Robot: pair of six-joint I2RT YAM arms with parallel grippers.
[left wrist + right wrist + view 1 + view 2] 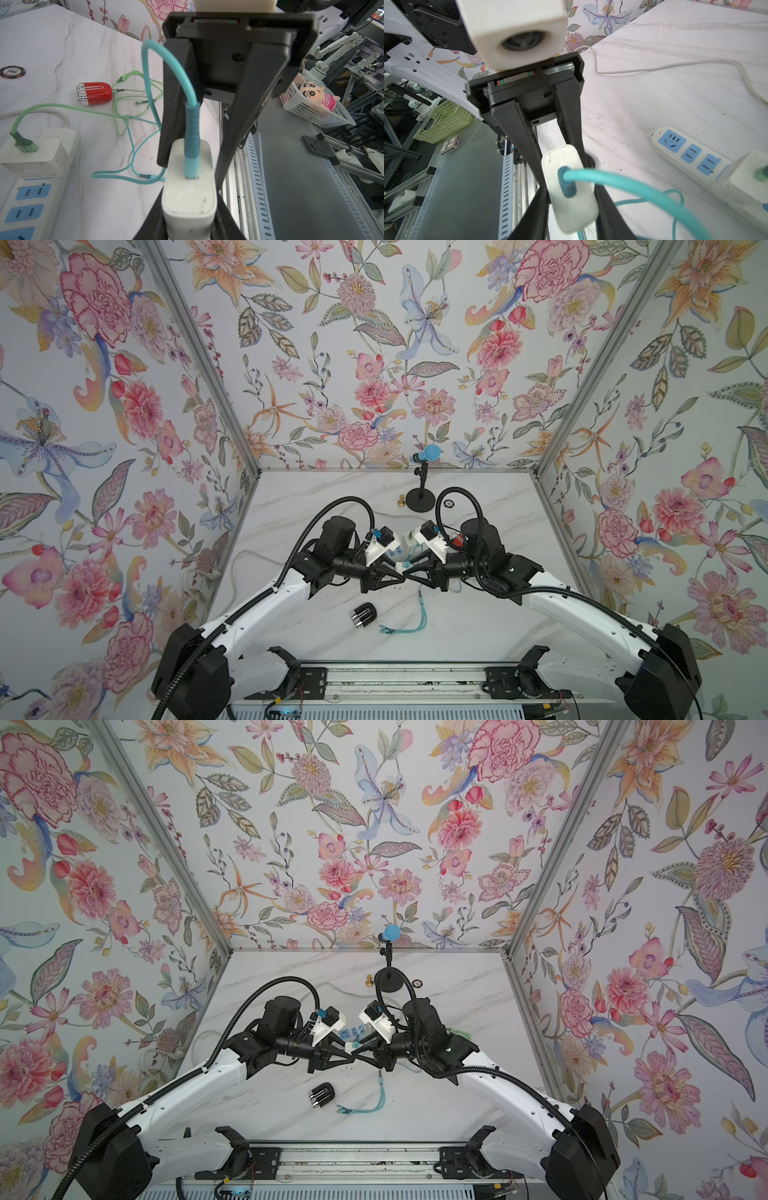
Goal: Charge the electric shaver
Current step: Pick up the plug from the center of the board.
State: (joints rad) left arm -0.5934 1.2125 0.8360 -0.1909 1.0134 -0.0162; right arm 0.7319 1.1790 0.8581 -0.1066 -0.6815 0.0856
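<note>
While both sets of jaws are engaged at mid-tabletop [478, 622], the black electric shaver [363, 615] lies on its side on the robot-base side of them. It sits toward the left arm and apart from either set. The free ends of the teal cable [424, 614] lie just beside the shaver, and the cable runs from there toward the jaws. The left jaws and right jaws meet tip to tip, each narrowed onto the same white adapter [189, 191]. Both wrist views show them pressed against its sides, with the teal cable's plug seated in its face. Just beyond the jaws lies the white power strip [685, 149] with blue sockets, near the held adapter but not touching it. A second adapter [33, 155] is plugged into the strip and carries a green cable [62, 106]. Beyond the jaws on the right arm's side lies a red shaver [94, 94], with a green connector at its end. Farther still are a poker chip [12, 72] and, near the back wall, a microphone stand [420, 493].
</note>
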